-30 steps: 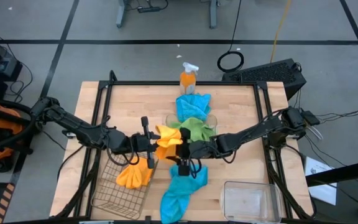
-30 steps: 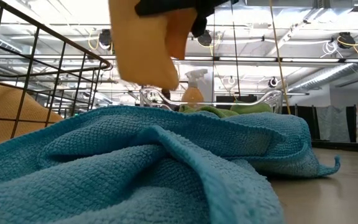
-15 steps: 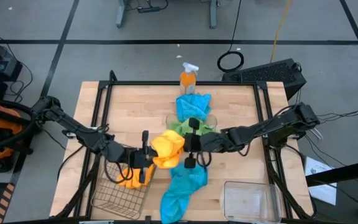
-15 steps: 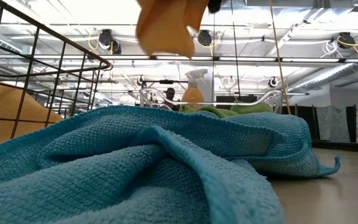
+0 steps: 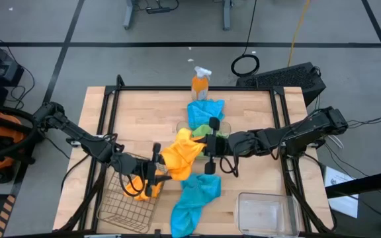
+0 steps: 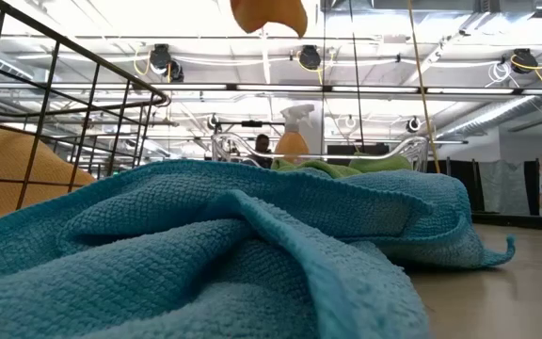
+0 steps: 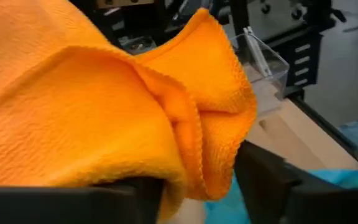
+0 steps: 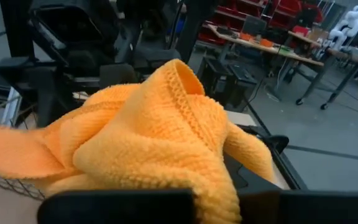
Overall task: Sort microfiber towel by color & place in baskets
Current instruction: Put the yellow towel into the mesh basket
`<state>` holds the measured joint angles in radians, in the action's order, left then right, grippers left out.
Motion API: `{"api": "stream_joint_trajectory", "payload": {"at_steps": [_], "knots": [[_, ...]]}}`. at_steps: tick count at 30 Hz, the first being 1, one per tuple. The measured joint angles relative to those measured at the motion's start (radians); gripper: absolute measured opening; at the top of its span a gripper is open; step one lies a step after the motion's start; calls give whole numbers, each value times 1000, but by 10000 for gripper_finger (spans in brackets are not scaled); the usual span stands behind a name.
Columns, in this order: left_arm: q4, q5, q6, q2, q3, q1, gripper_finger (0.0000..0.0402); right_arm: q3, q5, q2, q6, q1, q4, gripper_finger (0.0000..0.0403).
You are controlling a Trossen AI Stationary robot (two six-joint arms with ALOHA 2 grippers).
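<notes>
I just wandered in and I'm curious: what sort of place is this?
Probably a robotics lab or workshop: two robot arms work at a wooden table on a bare grey floor, with workbenches behind and pipes under an open ceiling.

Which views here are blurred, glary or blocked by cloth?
Low view: bright ceiling lights glare, near blue towel fills the lower half, the lifted orange towel is cut off at the top edge. Left wrist view: orange towel blocks most of it. Right wrist view: background soft. High view: evenly lit.

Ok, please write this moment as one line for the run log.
step: orange cloth handover | right gripper: shut on orange cloth, lifted | left gripper: open, over wire basket | blue cloth: on table
</notes>
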<state>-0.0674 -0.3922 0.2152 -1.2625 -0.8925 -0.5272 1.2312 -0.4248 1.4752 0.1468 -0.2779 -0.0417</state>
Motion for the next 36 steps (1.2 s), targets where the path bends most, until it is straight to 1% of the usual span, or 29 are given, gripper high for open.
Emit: {"api": "stream_joint_trajectory", "payload": {"at_steps": [2, 4, 6, 9, 13, 15, 16, 18, 20, 21, 22, 23, 25, 28, 30, 33, 36], "knots": [[15, 12, 0, 0, 0, -8, 215, 0, -7, 0, 16, 0, 0, 3], [43, 25, -1, 0, 0, -23, 240, 0, -58, 0, 31, -1, 5, 3], [102, 33, 0, 1, 0, -47, 257, 0, -105, 1, 45, -1, 20, 3], [182, 50, 0, 2, 0, -94, 268, 0, -124, 2, 56, 0, 16, 3], [244, 50, 8, 2, 0, -147, 269, 0, -124, 0, 52, -3, 15, 2], [239, 16, 36, 2, 0, -168, 269, 0, -123, 1, 52, -9, 13, 2], [218, -25, 57, 2, 0, -177, 269, 0, -124, 1, 52, -13, 8, 2], [158, -164, 108, 2, -6, -191, 269, 0, -122, 1, 50, -22, 4, 2], [14, -341, 164, 2, -9, -201, 270, 0, -120, 1, 49, -31, 7, 2], [-68, -398, 187, 3, -11, -201, 270, 0, -120, 1, 49, -35, 6, 2], [-145, -419, 197, 5, -13, -199, 270, 0, -120, 1, 49, -40, 5, 2], [-203, -418, 205, 5, -12, -194, 270, 0, -120, 1, 49, -45, 1, 2], [-299, -354, 211, 5, 3, -178, 270, 0, -120, 1, 49, -52, -8, 2], [-380, -263, 172, 2, 28, -138, 270, 0, -116, 2, 50, -61, -17, 2], [-422, -251, 139, -8, 32, -100, 270, 0, -92, 2, 48, -64, -19, 2], [-457, -272, 132, -35, 33, -42, 274, 0, -59, 11, 33, -66, -44, 2], [-519, -243, 128, -72, 33, 18, 293, 0, -45, 31, 44, -66, -79, 2]]}}
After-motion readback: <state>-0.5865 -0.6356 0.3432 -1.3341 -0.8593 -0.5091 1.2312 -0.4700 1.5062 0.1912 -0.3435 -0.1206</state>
